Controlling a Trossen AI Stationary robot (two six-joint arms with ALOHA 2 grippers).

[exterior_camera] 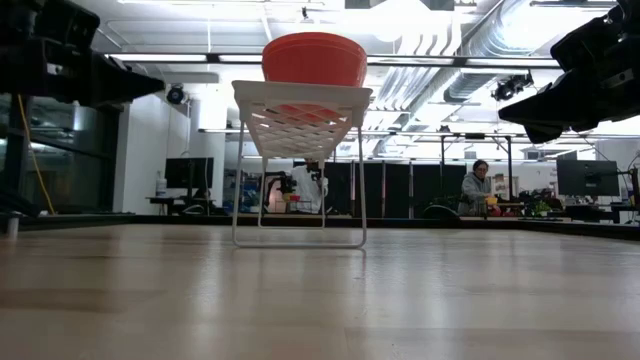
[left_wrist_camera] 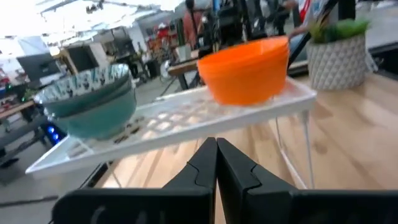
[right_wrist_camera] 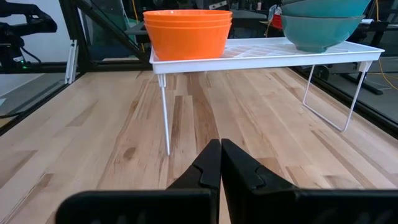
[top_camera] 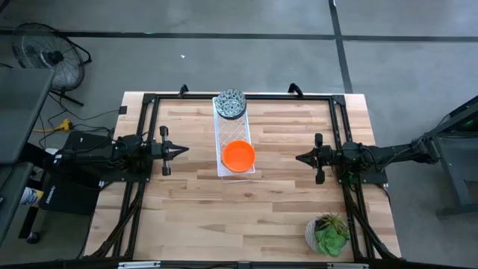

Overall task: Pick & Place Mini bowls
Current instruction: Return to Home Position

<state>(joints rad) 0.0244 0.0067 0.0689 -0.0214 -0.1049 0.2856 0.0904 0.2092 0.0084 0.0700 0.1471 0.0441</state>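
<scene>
High view: white shelf [top_camera: 226, 128] loaded with all the mini bowls, arms flanking it.
Left gripper [top_camera: 184, 149], left of shelf: fingers pressed together, empty. On shelf: patterned bowl stack [top_camera: 231, 104] at far end, orange bowl stack [top_camera: 238, 155] at near end. Right gripper [top_camera: 300, 158], right of shelf: likewise closed, empty. Risk: thin wire legs; an arm clipping the shelf could topple both stacks.
</scene>
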